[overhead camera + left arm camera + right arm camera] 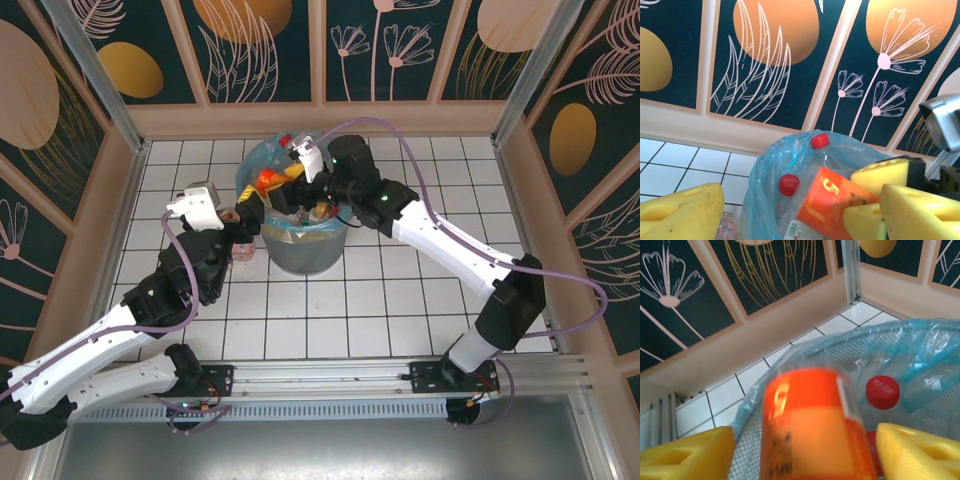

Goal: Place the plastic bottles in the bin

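Parted pads [690, 455] of the right gripper [805, 455] are set either side of 1 light, slippery bottle [810, 425], best taken mid-label; left gripper [800, 212] is spread empty.

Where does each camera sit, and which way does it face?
Top external: above and behind the bases, looking down at the table; left arm and right arm meet at the bin.
Left wrist: beside the bin, facing the back wall across it; own yellow jaws at the bottom corners.
Right wrist: over the bin's rim, facing a wall corner; own jaws flank the orange-labelled bottle.
Both wrist views share that bottle and the blue bag.
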Motion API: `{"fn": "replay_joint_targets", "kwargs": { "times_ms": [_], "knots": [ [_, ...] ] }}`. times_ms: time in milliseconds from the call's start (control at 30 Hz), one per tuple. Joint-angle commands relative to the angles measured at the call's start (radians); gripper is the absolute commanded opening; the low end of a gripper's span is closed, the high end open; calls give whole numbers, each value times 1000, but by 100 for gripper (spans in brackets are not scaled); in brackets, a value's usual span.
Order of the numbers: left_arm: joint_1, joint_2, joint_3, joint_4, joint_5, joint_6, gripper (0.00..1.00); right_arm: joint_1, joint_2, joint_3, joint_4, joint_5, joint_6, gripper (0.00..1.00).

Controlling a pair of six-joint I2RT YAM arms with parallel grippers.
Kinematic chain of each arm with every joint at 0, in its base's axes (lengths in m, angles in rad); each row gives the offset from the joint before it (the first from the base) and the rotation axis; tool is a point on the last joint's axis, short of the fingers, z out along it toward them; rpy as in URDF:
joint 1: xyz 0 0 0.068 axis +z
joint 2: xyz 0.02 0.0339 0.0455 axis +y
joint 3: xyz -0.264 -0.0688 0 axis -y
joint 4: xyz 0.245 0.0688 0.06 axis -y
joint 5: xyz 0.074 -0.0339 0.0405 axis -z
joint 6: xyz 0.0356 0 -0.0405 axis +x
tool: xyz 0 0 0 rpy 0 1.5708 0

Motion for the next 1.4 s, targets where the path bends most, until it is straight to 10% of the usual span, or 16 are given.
{"fn": "replay_joint_targets", "kwargs": {
  "times_ms": [0, 733, 1367],
  "knots": [
    [-1, -1, -4, -8, -9, -11, 81, -1, 0, 47, 3, -4, -8, 79],
    [0, -1, -23, 1, -12, -17, 82, 15, -62, 41, -83, 78, -44, 58],
    [-1, -5, -22, -5, -20, -8, 82, 30, 261, 328, -432, 102, -62, 37]
  ]
}}
